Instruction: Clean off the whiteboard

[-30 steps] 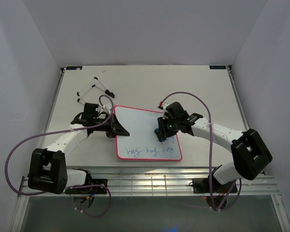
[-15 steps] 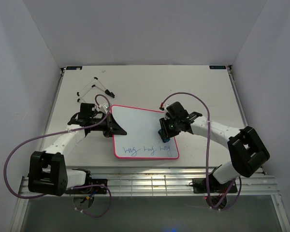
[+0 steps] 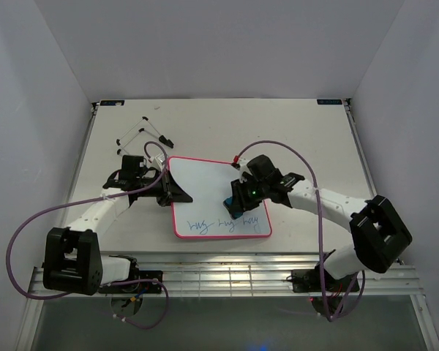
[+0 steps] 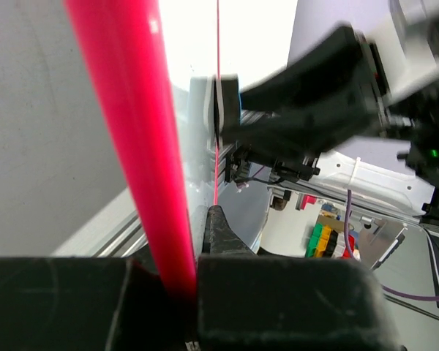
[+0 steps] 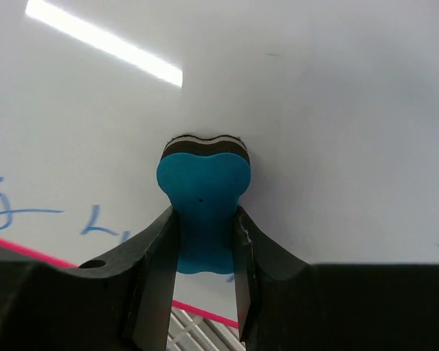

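The whiteboard (image 3: 205, 191) is held tilted over mid-table, its left side raised, white with a pink-red rim and blue handwriting along its near edge. My left gripper (image 3: 170, 191) is shut on its left rim; in the left wrist view the red rim (image 4: 135, 139) runs up between the black jaws. My right gripper (image 3: 235, 205) is shut on the blue bone-shaped eraser (image 5: 203, 196), which presses on the board just above the writing. Blue strokes (image 5: 4, 208) show left of the eraser in the right wrist view.
A thin black wire stand (image 3: 140, 136) lies at the back left of the table. A metal rail (image 3: 227, 274) runs along the near edge by the arm bases. Purple cables loop from both arms.
The right gripper has slid the eraser leftward across the board, toward its middle. The board shifted slightly left; the left gripper kept its hold.
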